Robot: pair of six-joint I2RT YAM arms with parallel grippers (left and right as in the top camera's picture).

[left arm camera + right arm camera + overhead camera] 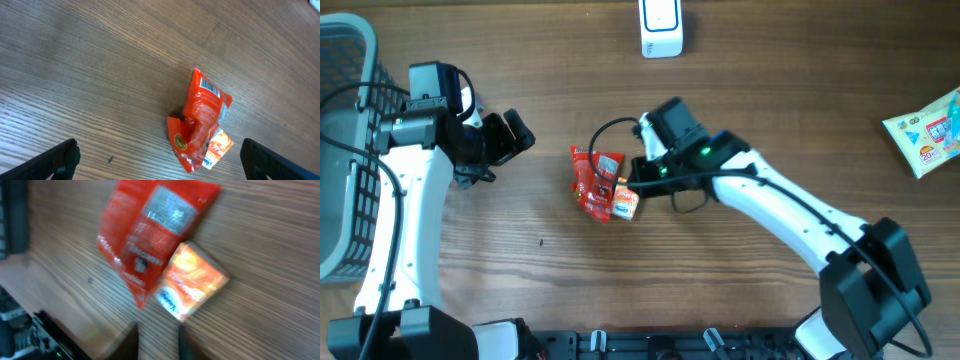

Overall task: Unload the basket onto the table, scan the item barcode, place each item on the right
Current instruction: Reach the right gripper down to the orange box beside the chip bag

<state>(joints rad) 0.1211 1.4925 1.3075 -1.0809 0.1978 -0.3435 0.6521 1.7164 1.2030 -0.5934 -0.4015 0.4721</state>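
A white barcode label (210,89), its digits too small to read, stood on the red packet (202,112) ahead of the left fingers (55,160), nearer the right-hand one. Just ahead of the right fingers (131,341), the lettering on the red packet and on the orange packet (192,280) was too blurred to read. Well off to those fingers' right, a pale pouch (928,130) carried a red figure that seemed to read 20.

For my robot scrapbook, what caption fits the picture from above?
Right pincer above an orange packet on the table, left pincer open nearby.
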